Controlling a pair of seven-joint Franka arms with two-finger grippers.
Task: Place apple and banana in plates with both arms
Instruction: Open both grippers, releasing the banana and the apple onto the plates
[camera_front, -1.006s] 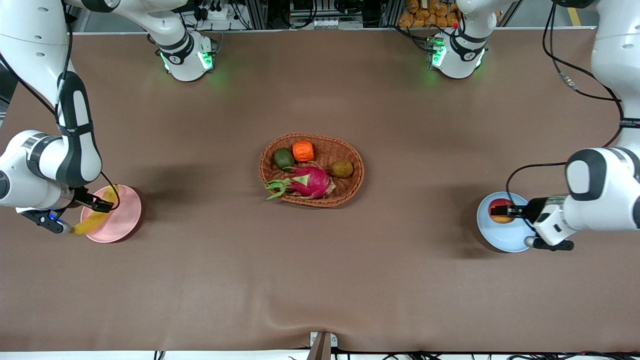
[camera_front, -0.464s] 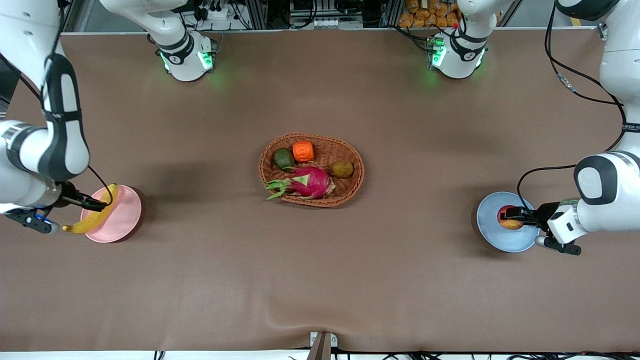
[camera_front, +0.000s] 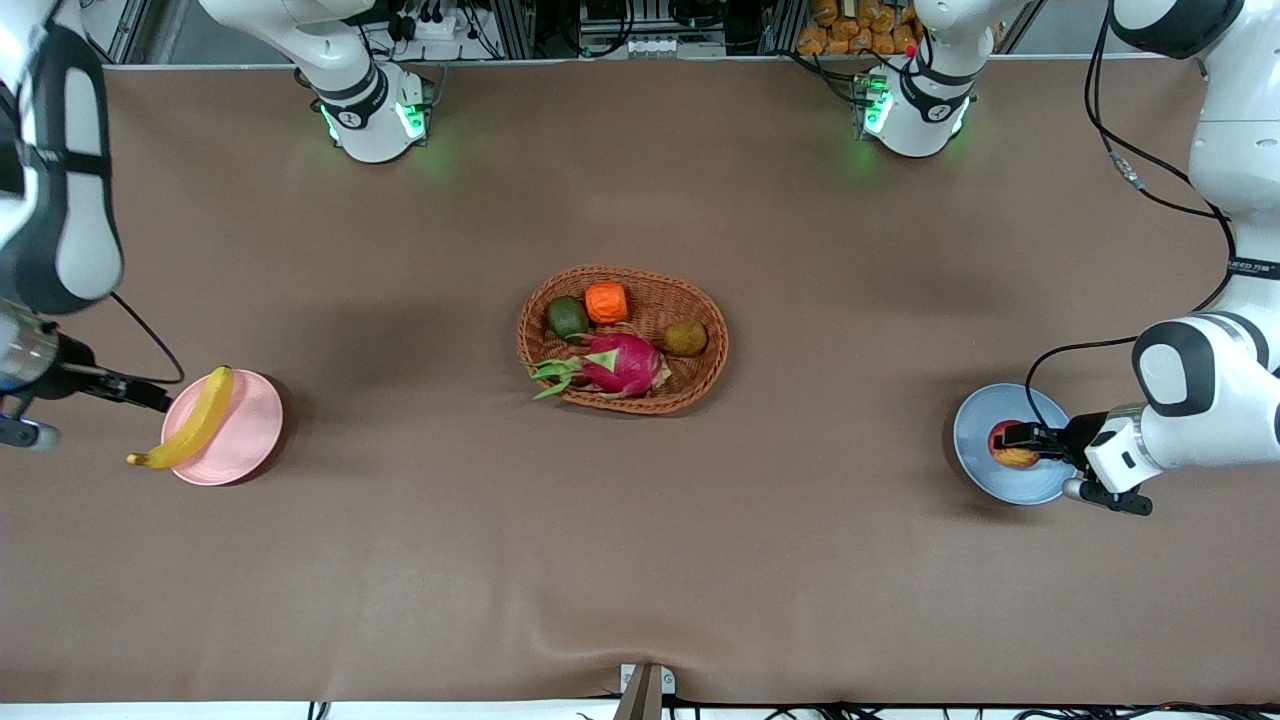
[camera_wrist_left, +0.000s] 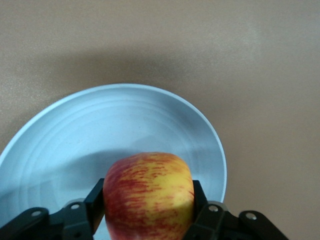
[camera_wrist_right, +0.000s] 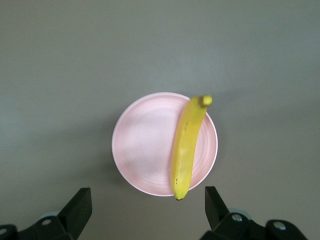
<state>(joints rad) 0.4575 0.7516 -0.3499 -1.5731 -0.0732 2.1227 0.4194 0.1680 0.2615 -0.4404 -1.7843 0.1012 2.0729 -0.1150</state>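
The banana (camera_front: 195, 420) lies across the pale pink plate (camera_front: 250, 430), and its dark tip hangs over the rim on the side nearer the front camera. My right gripper (camera_front: 155, 397) is open and empty, up in the air just off the plate's edge at the right arm's end of the table. In the right wrist view the banana (camera_wrist_right: 187, 147) and the plate (camera_wrist_right: 142, 145) show below my right gripper (camera_wrist_right: 147, 210). My left gripper (camera_front: 1012, 438) is shut on the apple (camera_front: 1016, 455) low over the light blue plate (camera_front: 975, 440). The left wrist view shows the apple (camera_wrist_left: 149, 195), the plate (camera_wrist_left: 100, 125) and my left gripper (camera_wrist_left: 149, 212).
An oval wicker basket (camera_front: 705, 380) stands mid-table with a pink dragon fruit (camera_front: 620, 362), an orange ridged fruit (camera_front: 606, 302), a dark green fruit (camera_front: 568, 318) and a brown-green fruit (camera_front: 685, 338). Both arm bases stand along the table edge farthest from the front camera.
My right gripper has let go of the banana and drawn back off the pink plate, rising. My left gripper has carried the apple lower, toward the blue plate's middle.
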